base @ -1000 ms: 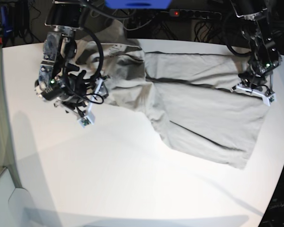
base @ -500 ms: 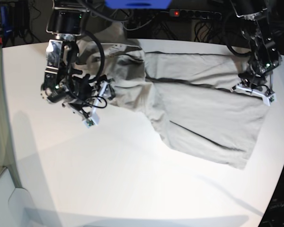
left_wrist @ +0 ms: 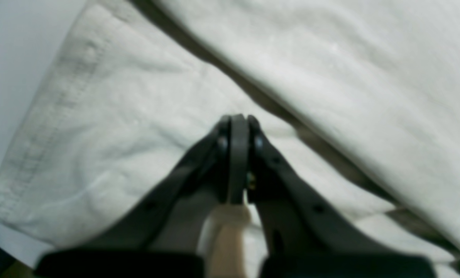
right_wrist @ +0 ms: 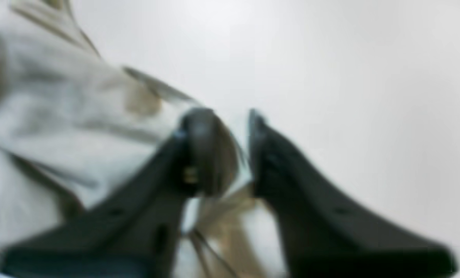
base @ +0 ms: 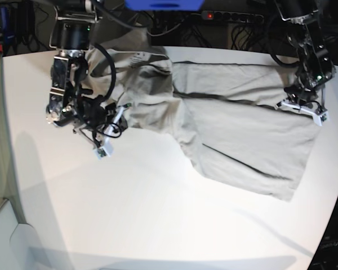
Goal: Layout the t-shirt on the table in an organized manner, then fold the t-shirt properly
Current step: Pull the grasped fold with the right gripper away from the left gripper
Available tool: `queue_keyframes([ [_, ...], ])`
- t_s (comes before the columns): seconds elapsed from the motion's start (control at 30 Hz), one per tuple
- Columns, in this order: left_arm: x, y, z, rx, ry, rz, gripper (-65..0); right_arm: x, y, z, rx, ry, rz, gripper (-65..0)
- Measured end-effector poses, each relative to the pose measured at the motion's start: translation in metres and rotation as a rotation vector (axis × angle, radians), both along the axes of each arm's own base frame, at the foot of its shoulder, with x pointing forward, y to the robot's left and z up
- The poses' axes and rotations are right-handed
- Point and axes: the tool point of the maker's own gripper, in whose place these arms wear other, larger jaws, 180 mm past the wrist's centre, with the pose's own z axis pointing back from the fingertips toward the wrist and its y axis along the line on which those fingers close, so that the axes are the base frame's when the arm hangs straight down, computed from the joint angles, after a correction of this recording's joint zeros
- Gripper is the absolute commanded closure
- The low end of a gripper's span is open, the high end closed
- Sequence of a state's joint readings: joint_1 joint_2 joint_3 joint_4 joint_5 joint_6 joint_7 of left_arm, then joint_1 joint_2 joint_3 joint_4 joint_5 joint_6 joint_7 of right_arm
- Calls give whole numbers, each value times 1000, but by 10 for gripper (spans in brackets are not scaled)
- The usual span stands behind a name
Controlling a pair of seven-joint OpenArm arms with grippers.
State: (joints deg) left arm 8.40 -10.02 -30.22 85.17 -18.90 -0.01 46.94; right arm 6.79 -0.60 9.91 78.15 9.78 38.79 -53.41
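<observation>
T-shirt (base: 231,129): light beige-grey, spread across the upper centre and right of the base frame, lying on the bench (base: 158,214). Body mostly flat, hem toward the right edge of the frame, lower corner reaching toward the lower right. Creased and bunched at the upper left, with one long dark fold line running across the upper part and a second diagonal crease lower down. Small dark label visible near the neck at the upper left.

Bench: white, matte, with a curved edge; bare across the lower left and the bottom of the base frame.

Left end effector (left_wrist: 235,119): seen at the upper right of the base frame (base: 302,106), over the shirt's right-hand end. Fingers pressed together in the left wrist view, no cloth caught between them; hemmed edge of the shirt in the left part of that frame, a dark fold running diagonally across the upper right.

Right end effector (right_wrist: 230,116): seen at the left of the base frame (base: 104,132), at the bunched left end of the shirt. Right wrist view blurred; fingers nearly together, narrow gap left, pale fabric apparently between them, though grip not certain. Shirt cloth filling the left part of that frame, plain white bench the right.
</observation>
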Motion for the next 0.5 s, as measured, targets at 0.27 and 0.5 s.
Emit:
queue_keyframes([
  [0.27,0,1,0,2,1,0,-4,-3,4,-6,78,-35,-24,0],
  [0.5,0,1,0,1,0,0,-4,7,-7,-2,34,-29,12,0],
])
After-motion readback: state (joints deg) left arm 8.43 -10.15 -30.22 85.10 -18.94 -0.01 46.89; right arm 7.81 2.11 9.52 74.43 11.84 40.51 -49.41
